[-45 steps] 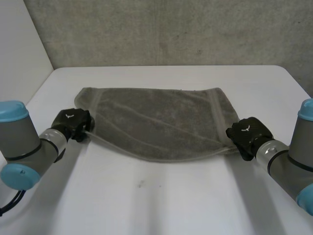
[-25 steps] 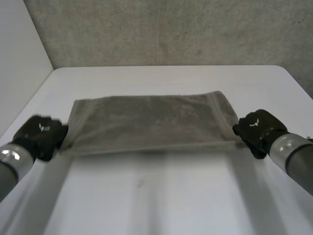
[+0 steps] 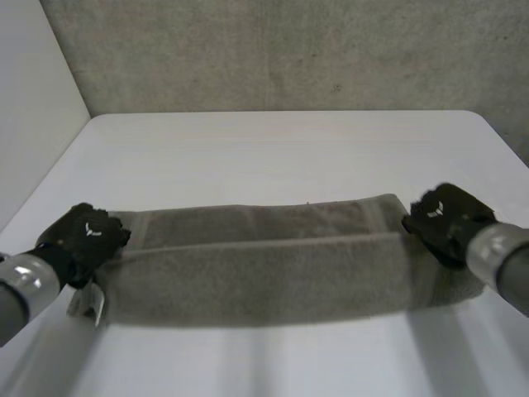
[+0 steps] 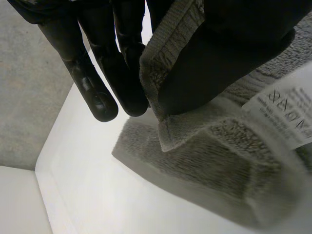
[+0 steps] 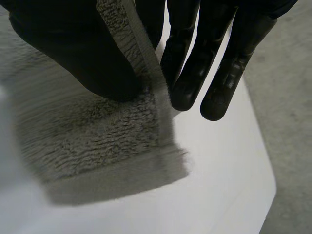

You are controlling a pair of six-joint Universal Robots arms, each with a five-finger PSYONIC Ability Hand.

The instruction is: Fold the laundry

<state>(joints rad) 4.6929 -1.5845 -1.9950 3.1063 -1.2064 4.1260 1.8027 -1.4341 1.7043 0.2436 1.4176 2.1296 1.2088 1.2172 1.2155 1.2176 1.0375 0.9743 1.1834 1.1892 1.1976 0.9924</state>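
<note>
Here, towel [image 3: 264, 273] over white table [image 3: 273, 149], wall [image 3: 289, 50] behind.

The towel [image 3: 264, 277] is a dull grey-brown, plain terry with a smoother woven band near each end. Its label [image 4: 286, 113] is white with dark print. The left hand [image 3: 84, 238] and right hand [image 3: 446, 219] are black. The table [image 3: 273, 149] is white and the far wall [image 3: 289, 50] mottled grey.

One tag, no legible words
A white tag [image 4: 283, 116] on the grey towel [image 4: 219, 161] bears dark symbols and tiny print, too blurred to read
</note>
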